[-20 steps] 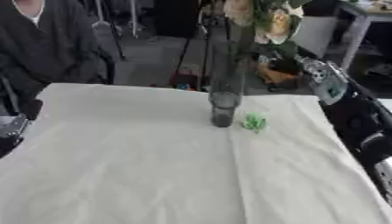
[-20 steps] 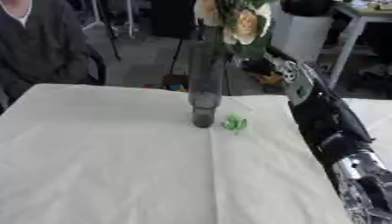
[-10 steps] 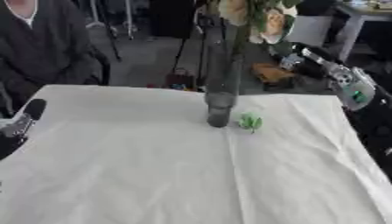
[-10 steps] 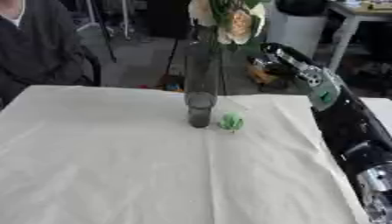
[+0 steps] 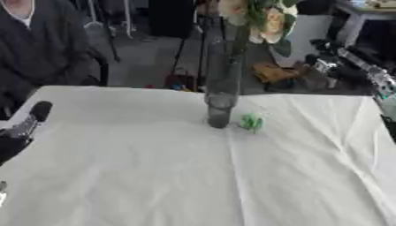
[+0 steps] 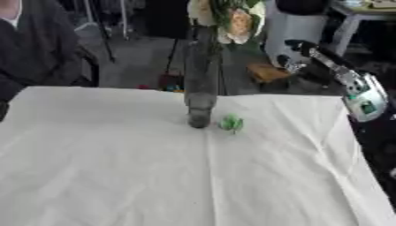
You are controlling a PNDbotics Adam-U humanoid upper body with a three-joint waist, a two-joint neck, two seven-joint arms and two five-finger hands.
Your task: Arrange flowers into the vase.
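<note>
Plainly the small green piece lies on the tabletop just right of the vase, nearer the right hand raised beyond the vase's right, whose fingers' state I cannot tell.

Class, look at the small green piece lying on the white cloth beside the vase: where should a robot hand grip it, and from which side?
Probably from above and from the right. The green piece lies low on the cloth, close to the right of the tall vase, which blocks the left. Pinch across its upper part; its exact shape cannot be made out.
</note>
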